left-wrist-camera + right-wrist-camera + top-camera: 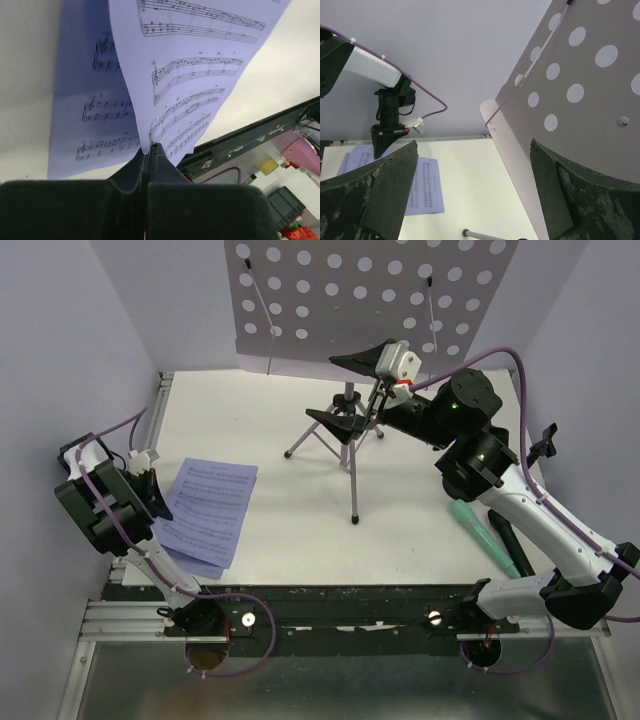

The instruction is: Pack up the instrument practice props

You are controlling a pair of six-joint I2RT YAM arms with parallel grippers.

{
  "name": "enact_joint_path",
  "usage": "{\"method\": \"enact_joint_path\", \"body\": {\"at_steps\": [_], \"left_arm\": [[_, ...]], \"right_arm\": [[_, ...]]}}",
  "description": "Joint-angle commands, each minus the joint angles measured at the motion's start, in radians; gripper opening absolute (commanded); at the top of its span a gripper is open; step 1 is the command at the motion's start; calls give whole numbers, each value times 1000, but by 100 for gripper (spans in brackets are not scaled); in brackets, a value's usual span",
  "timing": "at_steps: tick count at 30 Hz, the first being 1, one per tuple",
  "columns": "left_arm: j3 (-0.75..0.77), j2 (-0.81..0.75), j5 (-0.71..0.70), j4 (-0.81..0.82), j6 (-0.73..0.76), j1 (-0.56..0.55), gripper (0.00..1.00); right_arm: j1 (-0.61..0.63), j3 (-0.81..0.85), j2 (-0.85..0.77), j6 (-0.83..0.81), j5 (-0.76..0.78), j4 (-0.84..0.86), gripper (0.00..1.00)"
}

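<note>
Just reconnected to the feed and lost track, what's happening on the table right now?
The left arm has its jaws shut on the edge of a printed sheet-music page, with the pages lying on the left of the table. The right arm hangs by the silver tripod, jaws wide open just under the perforated desk and holding nothing. The mint-green microphone and black microphone lie side by side on the right, untouched.
</note>
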Motion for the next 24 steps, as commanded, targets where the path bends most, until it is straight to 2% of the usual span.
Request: {"method": "enact_joint_path", "body": {"at_steps": [1, 9, 18, 19, 23, 24], "left_arm": [[-92, -65, -142, -30, 9, 21, 0], [-153, -140, -293, 174, -60, 21, 0], [-274, -201, -277, 304, -146, 21, 0], [-290, -206, -288, 313, -149, 21, 4], [-331, -232, -352, 349, -166, 22, 30], [-342, -244, -380, 359, -174, 21, 34]], "right_arm": [[-10, 26, 13, 21, 13, -18, 100], [-14, 27, 16, 30, 13, -18, 100], [-14, 12, 4, 22, 21, -22, 100], [-14, 10, 4, 22, 20, -22, 100], [-15, 12, 2, 19, 20, -24, 99], [-12, 10, 2, 21, 20, -24, 99]]}}
